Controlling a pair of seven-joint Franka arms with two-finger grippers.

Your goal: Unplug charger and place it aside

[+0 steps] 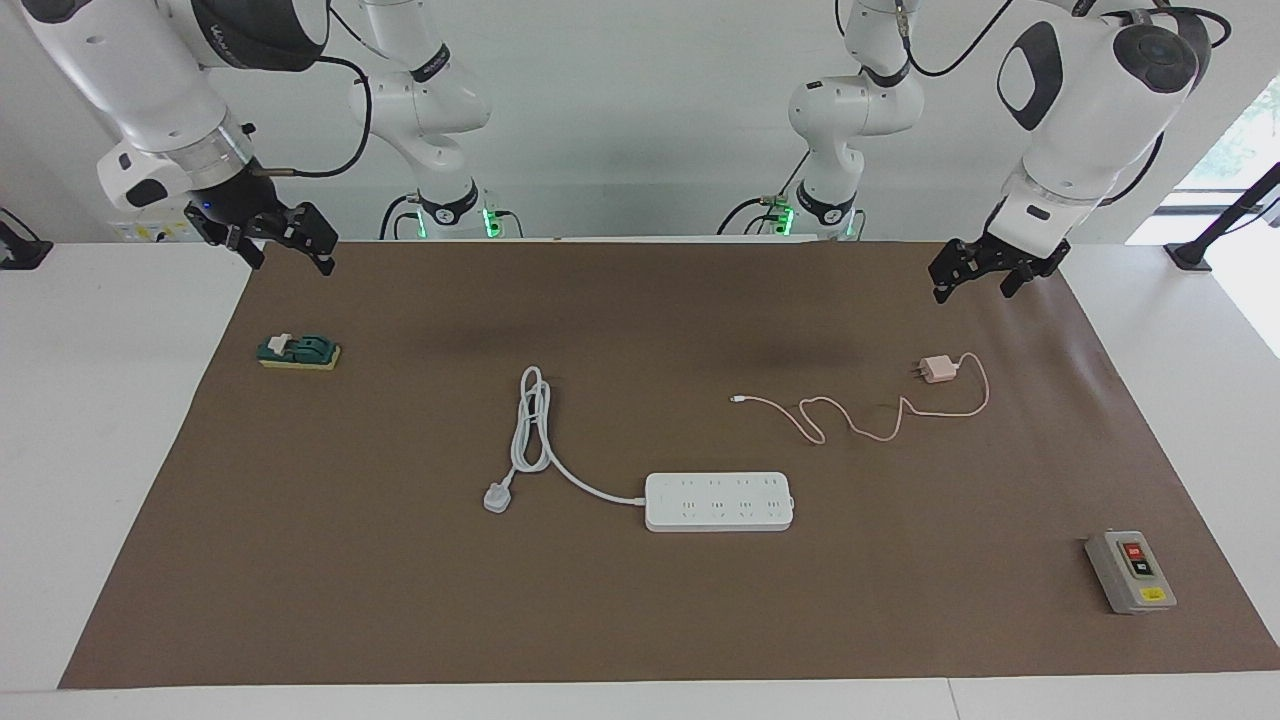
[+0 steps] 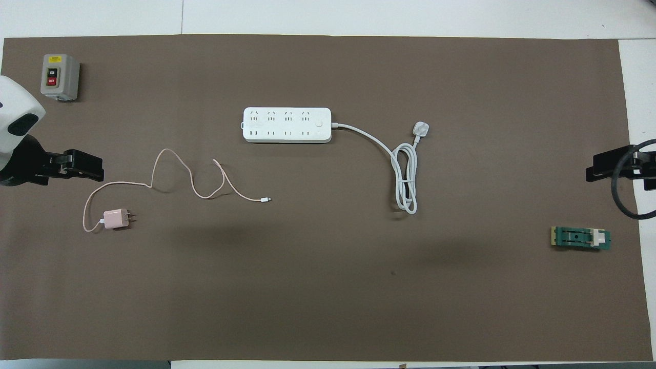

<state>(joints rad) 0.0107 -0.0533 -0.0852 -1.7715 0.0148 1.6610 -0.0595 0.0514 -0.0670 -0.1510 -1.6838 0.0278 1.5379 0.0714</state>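
The pale pink charger (image 1: 938, 369) lies on its side on the brown mat, unplugged, its prongs bare; it also shows in the overhead view (image 2: 116, 219). Its thin pink cable (image 1: 850, 415) snakes loosely toward the middle of the mat. The white power strip (image 1: 719, 501) lies farther from the robots, with nothing plugged into it. My left gripper (image 1: 972, 290) hangs open and empty above the mat's edge, over a spot near the charger. My right gripper (image 1: 292, 262) hangs open and empty at the right arm's end.
The strip's thick white cord ends in a plug (image 1: 497, 497) beside it. A grey on/off switch box (image 1: 1130, 571) stands at the left arm's end, farther out. A green and yellow knife switch (image 1: 299, 352) lies under the right gripper.
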